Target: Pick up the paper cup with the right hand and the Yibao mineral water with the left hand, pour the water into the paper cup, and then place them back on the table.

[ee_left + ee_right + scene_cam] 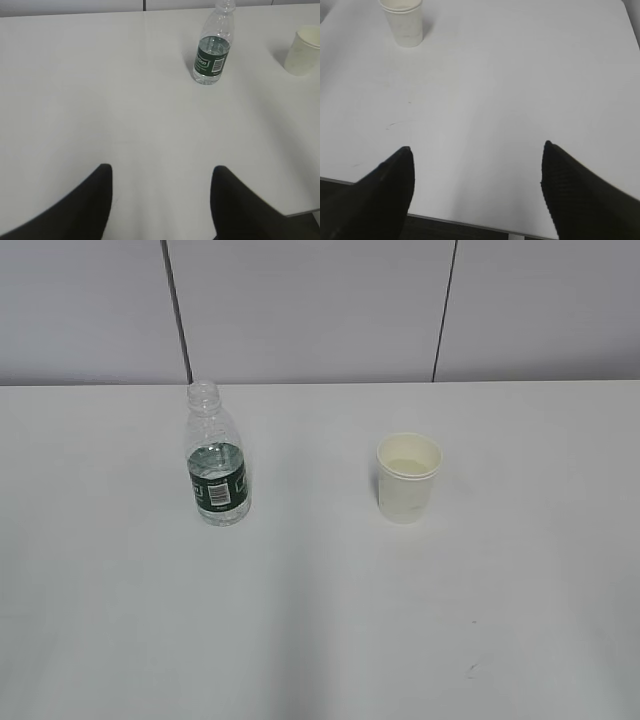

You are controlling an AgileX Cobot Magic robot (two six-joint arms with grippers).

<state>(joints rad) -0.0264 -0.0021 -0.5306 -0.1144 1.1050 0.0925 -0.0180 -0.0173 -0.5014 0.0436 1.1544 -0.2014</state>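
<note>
Nearest me, both grippers sit at the near edge of the table (320, 640), neither visible in the exterior view. Left hand (161, 172): fingers spread wide, nothing btwn them, touching nothing, bare white top under the gap. Right hand (477, 152): same story, jaws wide apart, empty, hovering over the table's near edge w/ the dark floor showing below it.

Further out, the Yibao mineral water (216, 455) stands upright, left of centre, no cap on, water level roughly at the top of the green label. The paper cup (408, 477) stands upright to its right, well apart from the bottle, open mouth up. In the left wrist view the bottle (214, 47) is ahead and right of my gripper's line; in the right wrist view the cup (403, 21) is far ahead and off to the left.

Risks as I see them, my call only:
- Neither gripper is lined up w/ its target, so a straight reach would miss or clip it side-on.
- Bottle is open and light: a nudge tips it, water goes over the table.
- Cup is thin paper: too much squeeze buckles the wall, too little and it slips.
- Cup looks empty and light, so a brushing finger would push it away rather than seat it.
</note>
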